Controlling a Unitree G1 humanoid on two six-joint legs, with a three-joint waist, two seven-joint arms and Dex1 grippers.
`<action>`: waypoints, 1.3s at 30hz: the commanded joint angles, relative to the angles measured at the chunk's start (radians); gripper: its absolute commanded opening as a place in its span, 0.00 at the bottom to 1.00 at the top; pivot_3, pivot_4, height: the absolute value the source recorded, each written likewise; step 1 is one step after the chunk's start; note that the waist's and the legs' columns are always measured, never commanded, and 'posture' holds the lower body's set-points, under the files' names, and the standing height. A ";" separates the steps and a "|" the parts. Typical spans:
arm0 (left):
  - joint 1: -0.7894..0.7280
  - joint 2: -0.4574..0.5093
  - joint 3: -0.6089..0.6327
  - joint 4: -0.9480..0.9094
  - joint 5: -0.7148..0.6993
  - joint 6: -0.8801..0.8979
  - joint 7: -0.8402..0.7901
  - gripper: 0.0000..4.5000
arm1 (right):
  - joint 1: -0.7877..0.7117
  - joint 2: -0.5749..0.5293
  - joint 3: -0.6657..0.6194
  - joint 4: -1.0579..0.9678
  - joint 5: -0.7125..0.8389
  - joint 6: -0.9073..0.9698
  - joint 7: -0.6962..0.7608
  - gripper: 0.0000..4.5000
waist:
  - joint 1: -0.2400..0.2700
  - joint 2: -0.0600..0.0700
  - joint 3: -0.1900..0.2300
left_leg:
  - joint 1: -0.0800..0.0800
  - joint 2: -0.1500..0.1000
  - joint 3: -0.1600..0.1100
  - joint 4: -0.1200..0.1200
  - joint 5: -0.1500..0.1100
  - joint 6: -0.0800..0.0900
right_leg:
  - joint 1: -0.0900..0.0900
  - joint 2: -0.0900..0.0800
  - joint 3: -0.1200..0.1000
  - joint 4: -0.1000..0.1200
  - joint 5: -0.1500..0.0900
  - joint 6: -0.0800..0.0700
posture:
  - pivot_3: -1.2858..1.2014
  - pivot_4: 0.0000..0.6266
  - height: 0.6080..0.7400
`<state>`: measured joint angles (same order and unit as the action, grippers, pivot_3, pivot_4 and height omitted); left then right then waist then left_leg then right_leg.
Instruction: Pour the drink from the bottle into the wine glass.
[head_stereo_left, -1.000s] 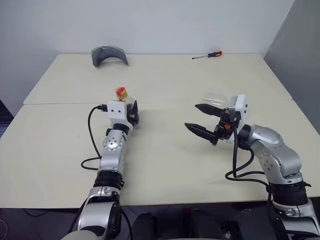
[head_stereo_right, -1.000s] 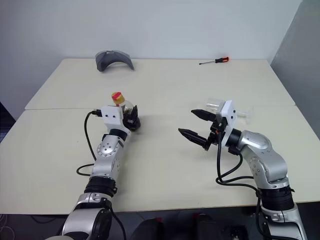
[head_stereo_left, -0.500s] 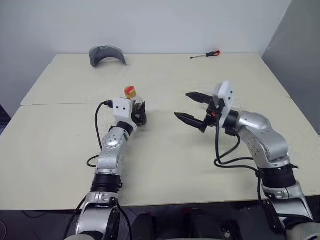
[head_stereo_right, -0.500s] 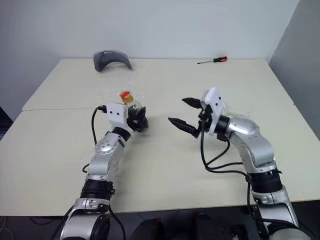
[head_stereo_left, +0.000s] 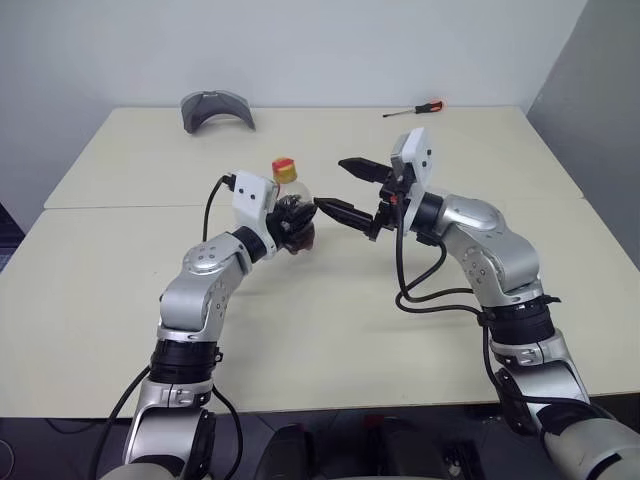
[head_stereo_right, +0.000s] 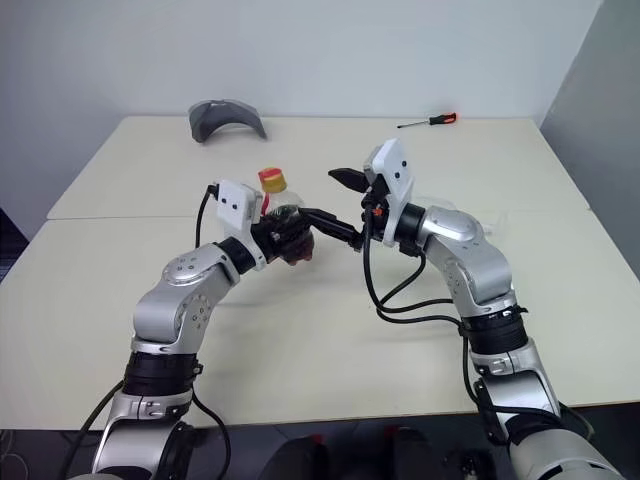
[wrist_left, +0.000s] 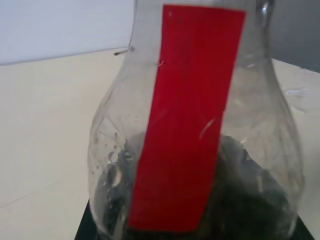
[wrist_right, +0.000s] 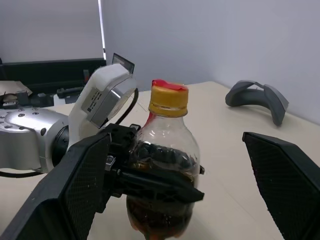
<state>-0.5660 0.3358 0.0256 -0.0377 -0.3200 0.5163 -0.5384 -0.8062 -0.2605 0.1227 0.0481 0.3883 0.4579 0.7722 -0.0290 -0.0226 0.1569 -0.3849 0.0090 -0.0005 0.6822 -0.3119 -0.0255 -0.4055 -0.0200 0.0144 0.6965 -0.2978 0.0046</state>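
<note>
My left gripper (head_stereo_left: 292, 222) is shut on the belly of the bottle (wrist_right: 167, 150) and holds it upright above the table (head_stereo_left: 120, 260). The bottle is clear and squat, with a red strip label (wrist_left: 190, 115) and a yellow-and-red cap (head_stereo_left: 284, 168). The dark drink (wrist_right: 159, 220) fills its lower part. My right gripper (head_stereo_left: 335, 186) is open and points at the bottle from the right, one fingertip beside its neck and the other higher, near the cap. A faint clear shape (head_stereo_right: 498, 215) on the table past my right forearm may be the wine glass; I cannot tell how it stands.
A grey curved object (head_stereo_left: 217, 108) lies at the table's far left. A red-handled screwdriver (head_stereo_left: 413, 109) lies at the far edge, right of centre. A seam runs across the table behind the grippers. A grey panel (head_stereo_left: 600, 110) stands along the right side.
My left gripper lifted the bottle off the table and swung it right toward the middle. My right gripper, still open, moved left and up until it reached the bottle.
</note>
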 joint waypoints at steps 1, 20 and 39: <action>-0.028 0.013 -0.009 0.001 -0.008 -0.044 -0.053 0.34 | -0.080 0.025 -0.015 0.043 -0.006 -0.008 -0.013 1.00 | -0.002 0.000 0.000 | 0.000 0.000 0.000 0.000 0.000 0.000 | 0.000 0.000 0.000 0.000 0.000 0.000 | 0.52 0.24 1.00; -0.111 0.021 -0.050 0.137 0.005 -0.098 -0.189 0.33 | -0.126 0.039 -0.047 0.033 0.022 0.108 -0.023 1.00 | -0.003 0.000 0.000 | -0.001 0.000 0.000 0.000 0.000 0.000 | -0.001 0.000 0.000 0.000 0.000 0.000 | 0.52 0.24 1.00; -0.079 0.018 -0.052 0.092 0.001 -0.067 -0.190 0.33 | -0.150 0.090 -0.057 0.065 0.049 0.173 -0.047 1.00 | -0.003 0.000 0.000 | -0.001 0.000 0.000 0.000 0.000 0.000 | -0.001 0.000 0.000 0.000 0.000 0.000 | 0.52 0.24 1.00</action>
<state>-0.6269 0.3501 -0.0339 0.1068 -0.3090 0.4557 -0.7296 -0.9524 -0.1741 0.0645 0.1411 0.4227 0.6354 0.7166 -0.0315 -0.0221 0.1571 -0.3860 0.0094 -0.0004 0.6819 -0.3120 -0.0253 -0.4068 -0.0201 0.0144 0.6965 -0.2978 0.0045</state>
